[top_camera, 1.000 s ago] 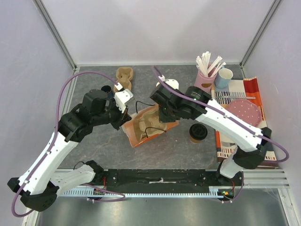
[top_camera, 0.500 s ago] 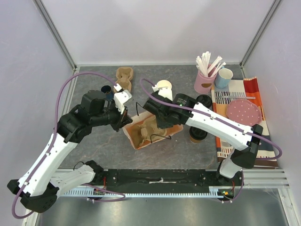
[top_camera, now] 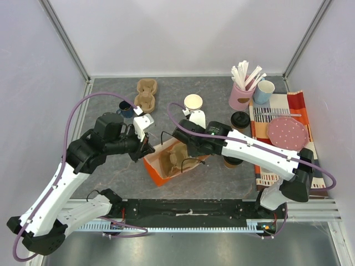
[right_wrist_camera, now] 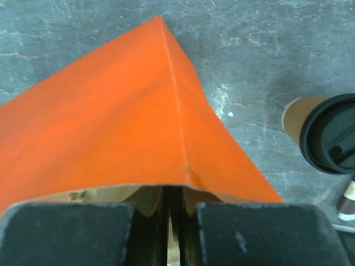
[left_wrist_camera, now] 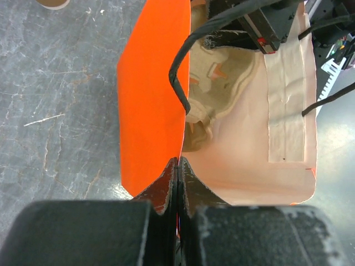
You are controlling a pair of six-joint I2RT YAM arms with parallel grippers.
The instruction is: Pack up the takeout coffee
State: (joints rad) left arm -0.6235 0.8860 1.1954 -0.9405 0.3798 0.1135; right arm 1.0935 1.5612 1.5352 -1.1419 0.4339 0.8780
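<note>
The left gripper (left_wrist_camera: pixel 177 166) was clamped tight on the left rim of the orange paper bag (top_camera: pixel 157 169), and the right gripper (right_wrist_camera: pixel 168 194) was pinched shut down inside the bag, with the bag's mouth open. A pulp cup carrier (left_wrist_camera: pixel 222 83) lay inside. Neither coffee was in the bag. One lidded kraft cup (top_camera: pixel 233 162) stood on the table just right of the bag, partly under the right arm. The second lidded cup (top_camera: pixel 239 119) stood farther back, just beside the left edge of the striped cloth (top_camera: pixel 280 108) and near the pink stirrer holder (top_camera: pixel 241 97).
</note>
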